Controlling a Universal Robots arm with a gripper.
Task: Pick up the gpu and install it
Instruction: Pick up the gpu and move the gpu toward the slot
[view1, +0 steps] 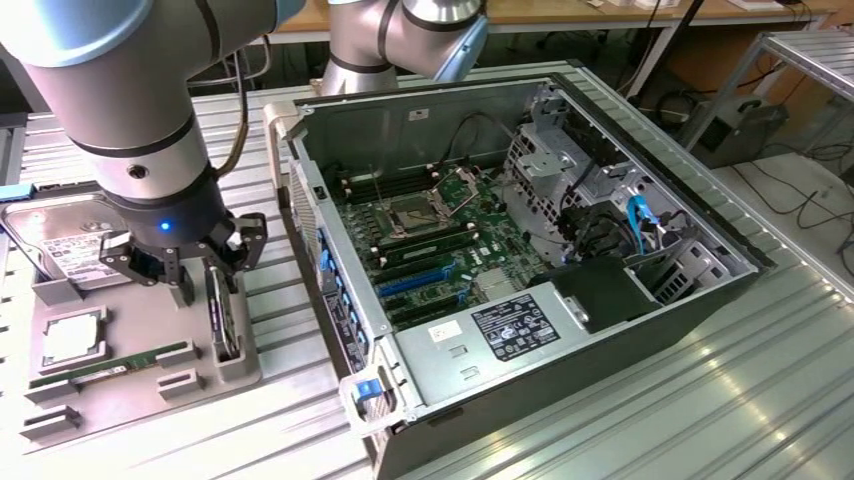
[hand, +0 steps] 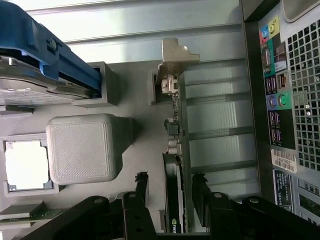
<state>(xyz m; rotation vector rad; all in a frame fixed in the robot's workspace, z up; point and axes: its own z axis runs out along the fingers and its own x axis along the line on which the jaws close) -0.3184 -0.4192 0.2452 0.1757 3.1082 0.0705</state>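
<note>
Black 2-fingered claw (view1: 184, 268) hangs spread over the gpu (hand: 174, 196), a thin green circuit-board card with a black cooler and silver metal end bracket. The card stands on edge in a slot of the grey plastic holder tray (view1: 127, 392) on the ribbed metal tabletop (view1: 667, 400). Both fingers (hand: 142, 187) straddle the card with a gap on each side, beside the open black computer case (view1: 534, 410).

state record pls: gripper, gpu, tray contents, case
gripper: open, fingers either side of the gpu, not closed on it
gpu: standing on edge in its tray slot
tray: also holds hard drive, CPU, RAM stick
case: side open, motherboard exposed, to the exterior view's right of the tray
</note>
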